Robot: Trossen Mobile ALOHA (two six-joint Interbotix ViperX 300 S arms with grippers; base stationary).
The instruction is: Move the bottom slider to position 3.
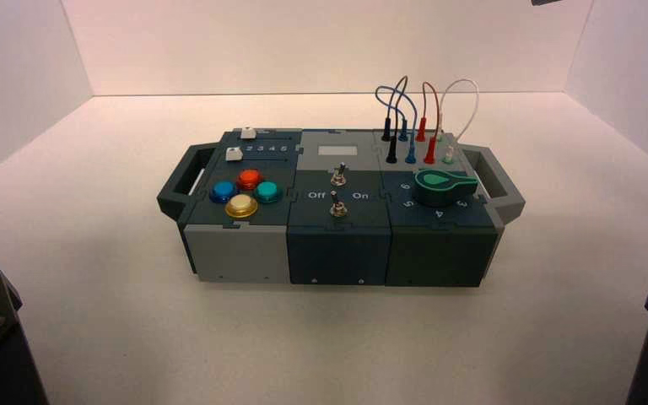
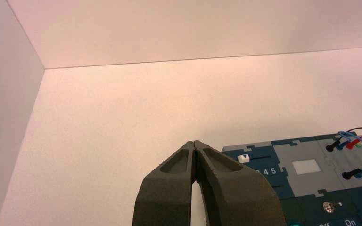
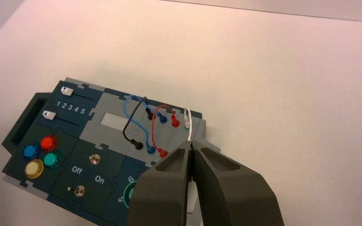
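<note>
The bottom slider [image 1: 234, 153] is a small white knob on the box's left rear panel, nearer to me than its twin [image 1: 248, 132]. In the right wrist view the bottom slider [image 3: 50, 115] sits at the handle end of its dark track, by digit 1 of the printed row. Digit 3 [image 3: 70, 108] lies further along that row. My left gripper [image 2: 195, 142] is shut and empty, held off the box's left side and hiding the bottom slider in its own view. My right gripper [image 3: 191, 142] is shut and empty, above the box's right end near the wires.
Four coloured push buttons [image 1: 245, 192] sit in front of the sliders. Two toggle levers [image 1: 337, 190] stand mid-box. A green rotary knob [image 1: 443, 186] and looped wires [image 1: 413, 118] fill the right side. Handles [image 1: 181, 181] jut from both ends. White walls enclose the table.
</note>
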